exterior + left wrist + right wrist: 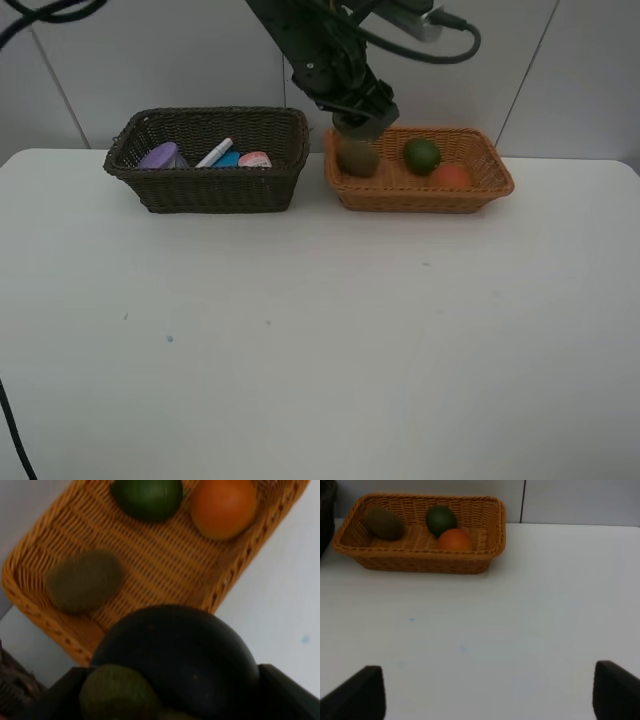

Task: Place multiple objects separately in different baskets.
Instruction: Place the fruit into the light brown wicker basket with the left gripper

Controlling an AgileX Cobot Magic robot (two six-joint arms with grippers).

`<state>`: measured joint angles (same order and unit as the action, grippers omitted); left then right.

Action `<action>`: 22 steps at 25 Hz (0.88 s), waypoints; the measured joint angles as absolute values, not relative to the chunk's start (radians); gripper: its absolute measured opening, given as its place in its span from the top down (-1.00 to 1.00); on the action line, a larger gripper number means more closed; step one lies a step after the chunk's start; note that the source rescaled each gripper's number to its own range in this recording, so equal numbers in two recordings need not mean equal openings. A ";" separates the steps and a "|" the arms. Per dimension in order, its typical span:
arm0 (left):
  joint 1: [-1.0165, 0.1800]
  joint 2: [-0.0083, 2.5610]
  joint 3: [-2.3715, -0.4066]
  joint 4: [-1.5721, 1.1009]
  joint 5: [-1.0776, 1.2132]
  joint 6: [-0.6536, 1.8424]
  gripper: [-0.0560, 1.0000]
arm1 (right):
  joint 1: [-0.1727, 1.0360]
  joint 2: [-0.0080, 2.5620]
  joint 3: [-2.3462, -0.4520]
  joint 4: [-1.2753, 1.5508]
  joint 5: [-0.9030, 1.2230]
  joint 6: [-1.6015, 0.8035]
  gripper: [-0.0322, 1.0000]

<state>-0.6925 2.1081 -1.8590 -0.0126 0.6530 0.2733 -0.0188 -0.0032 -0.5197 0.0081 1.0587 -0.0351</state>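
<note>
Mangosteen (175, 660): clamped in left gripper (360, 125), over tan basket's (495, 165) left end, frame upper centre.
Open room: table (320, 350) foreground bare.
Right gripper (485, 692): jaws spread, empty.
Left wrist only: mangosteen visible.

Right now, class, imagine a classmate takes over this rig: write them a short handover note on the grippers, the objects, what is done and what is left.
Left gripper: holds the dark mangosteen above the left end of the orange basket.
Right gripper: open, empty, over bare table, away from the baskets.
Orange basket: kiwi, lime, orange-red fruit.
Dark basket: purple-lidded tub, white marker, blue block, pink bottle.
Done: seven objects sorted.
Left: release the mangosteen into the orange basket, probably beside the kiwi, then withdraw.
</note>
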 joint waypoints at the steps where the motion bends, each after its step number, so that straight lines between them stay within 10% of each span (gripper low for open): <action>1: -0.693 2.137 -1.896 -0.013 0.653 0.273 -0.61 | -0.019 -0.003 -0.520 0.008 1.059 -0.035 -1.00; 22: -0.665 2.521 -2.165 -0.092 0.460 0.277 -0.61 | -0.019 -0.003 -0.520 0.008 1.059 -0.035 -1.00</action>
<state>-0.6645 2.5212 -2.1646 -0.0917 0.4602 0.2773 -0.0188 -0.0032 -0.5197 0.0081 1.0587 -0.0351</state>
